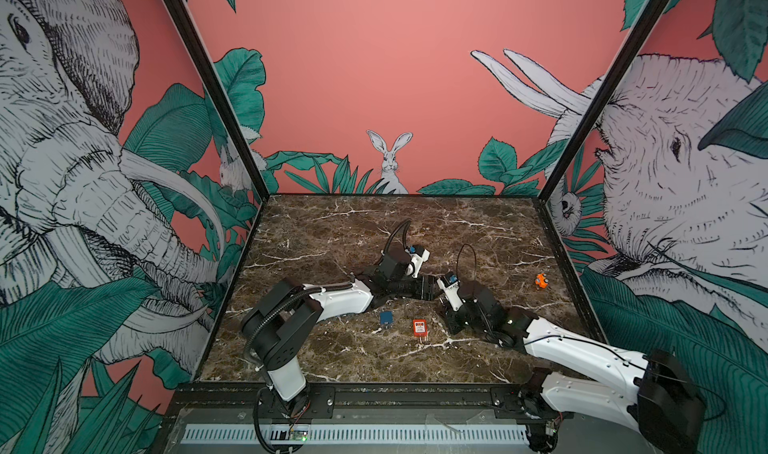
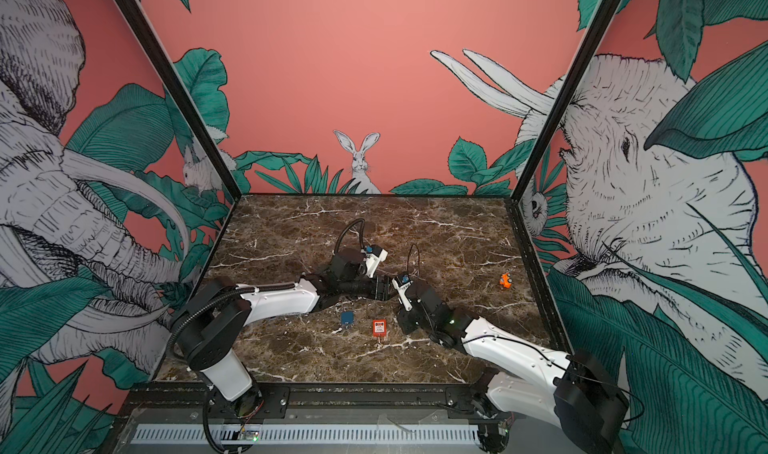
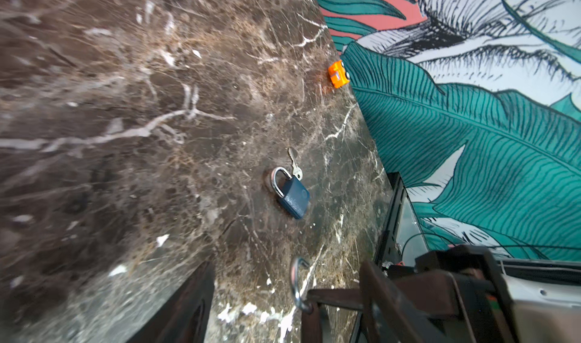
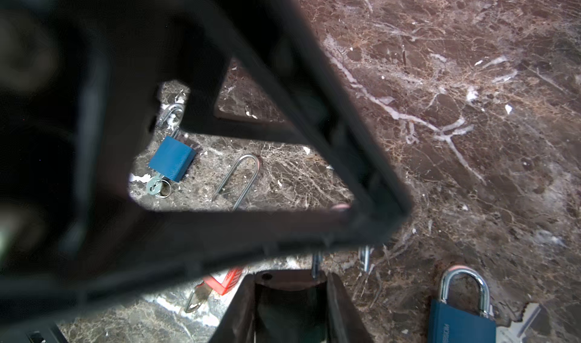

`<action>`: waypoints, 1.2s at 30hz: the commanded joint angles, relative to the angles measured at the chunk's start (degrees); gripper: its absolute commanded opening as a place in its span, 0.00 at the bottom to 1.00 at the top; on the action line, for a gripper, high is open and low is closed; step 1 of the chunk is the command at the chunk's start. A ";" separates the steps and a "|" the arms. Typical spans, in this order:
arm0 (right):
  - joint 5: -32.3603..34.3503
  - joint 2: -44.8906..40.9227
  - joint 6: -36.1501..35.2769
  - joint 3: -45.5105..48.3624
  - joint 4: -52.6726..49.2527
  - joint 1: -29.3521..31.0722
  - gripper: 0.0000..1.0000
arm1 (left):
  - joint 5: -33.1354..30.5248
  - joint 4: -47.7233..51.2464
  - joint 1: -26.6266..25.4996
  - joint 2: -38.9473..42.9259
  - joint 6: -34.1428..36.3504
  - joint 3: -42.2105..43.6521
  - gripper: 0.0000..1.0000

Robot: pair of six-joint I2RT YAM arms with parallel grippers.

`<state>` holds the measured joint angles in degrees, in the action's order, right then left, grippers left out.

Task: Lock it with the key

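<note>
Jaws on your left gripper [image 3: 287, 264] gape astride the shackle [image 3: 295, 281]; your right gripper [image 4: 290, 277] clamps that padlock [image 4: 365, 258]. Likely next: close the left gripper on the shackle, then let go with the right.

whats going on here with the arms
The arms meet mid-table. The right gripper is shut on what looks like a padlock, its dark body and silver shackle showing. The left gripper is open, fingers either side of it. One blue padlock beside a key, a second blue padlock with a key at its base, and a red padlock lie loose.
</note>
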<state>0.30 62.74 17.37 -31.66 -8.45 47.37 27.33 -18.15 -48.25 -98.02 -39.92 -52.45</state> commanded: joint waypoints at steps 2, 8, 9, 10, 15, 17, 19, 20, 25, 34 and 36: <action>-0.65 -0.27 0.23 -1.84 0.75 0.17 0.24 | 1.64 1.14 -0.88 -0.78 -0.32 -1.78 0.69; -0.38 -0.56 0.72 -1.88 1.27 0.17 0.24 | 3.66 0.76 -1.06 -2.69 -0.89 -2.84 0.54; -0.48 -0.45 0.72 -2.08 1.24 0.17 0.24 | 4.02 0.77 -1.06 -2.92 -0.94 -2.93 0.51; -0.56 -0.30 0.68 -2.17 1.09 0.17 0.24 | 4.33 0.59 -1.04 -3.12 -1.05 -3.08 0.48; -0.74 0.19 0.82 -2.64 0.98 0.17 0.24 | 5.58 -0.77 -1.23 -3.88 -1.48 -3.05 0.42; -0.78 0.34 0.88 -2.78 0.97 0.17 0.24 | 6.02 -0.68 -1.47 -4.31 -1.40 -3.43 0.38; -1.03 0.41 0.91 -3.12 0.88 0.17 0.24 | 6.50 -0.66 -1.58 -4.80 -1.39 -3.73 0.35; -1.23 0.46 0.75 -3.40 0.70 0.17 0.24 | 6.60 -0.70 -1.58 -4.94 -1.44 -3.89 0.33; -1.91 0.75 0.94 -4.10 0.55 0.17 0.24 | 6.42 -1.52 -1.76 -4.92 -1.60 -3.52 0.26; -0.65 0.59 1.74 -3.85 1.39 0.13 0.25 | 5.63 -2.29 -1.74 -4.35 -1.90 -2.67 0.00; -0.33 0.17 2.11 -3.95 1.10 0.04 0.27 | 5.50 -2.99 -1.76 -4.37 -2.36 -2.41 0.00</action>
<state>-0.97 64.05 18.46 -34.15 -10.02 47.37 33.54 -20.38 -49.84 -103.33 -42.13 -55.37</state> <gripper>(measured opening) 0.295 0.072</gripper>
